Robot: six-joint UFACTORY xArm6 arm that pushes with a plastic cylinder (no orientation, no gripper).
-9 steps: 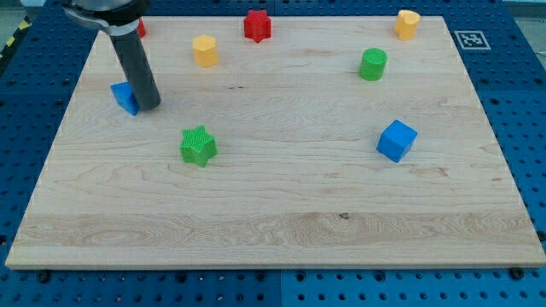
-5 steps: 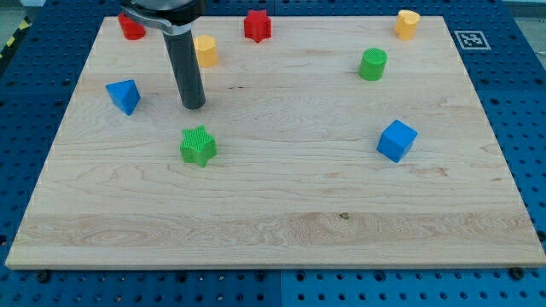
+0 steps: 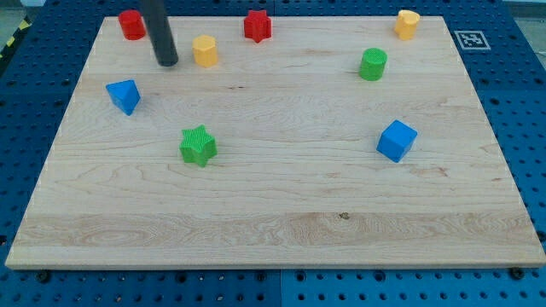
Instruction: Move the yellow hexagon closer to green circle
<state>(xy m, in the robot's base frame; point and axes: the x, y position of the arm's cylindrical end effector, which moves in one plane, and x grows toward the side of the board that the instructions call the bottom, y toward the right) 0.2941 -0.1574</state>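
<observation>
The yellow hexagon [image 3: 205, 51] sits near the view's top, left of centre. The green circle [image 3: 373, 65] stands far to its right, at about the same height on the board. My tip [image 3: 167, 62] rests on the board just left of the yellow hexagon, a small gap between them. The dark rod rises from it and leaves the view at the top edge.
A red block [image 3: 131, 25] sits at the top left, a red star [image 3: 257, 26] top centre, a yellow block [image 3: 407, 24] top right. A blue triangle block [image 3: 124, 95] lies at the left, a green star [image 3: 198, 145] below it, a blue cube [image 3: 397, 141] at the right.
My tip moved from beside the blue triangle block to the right, then up toward the view's top, ending just left of the yellow hexagon. No block has moved.
</observation>
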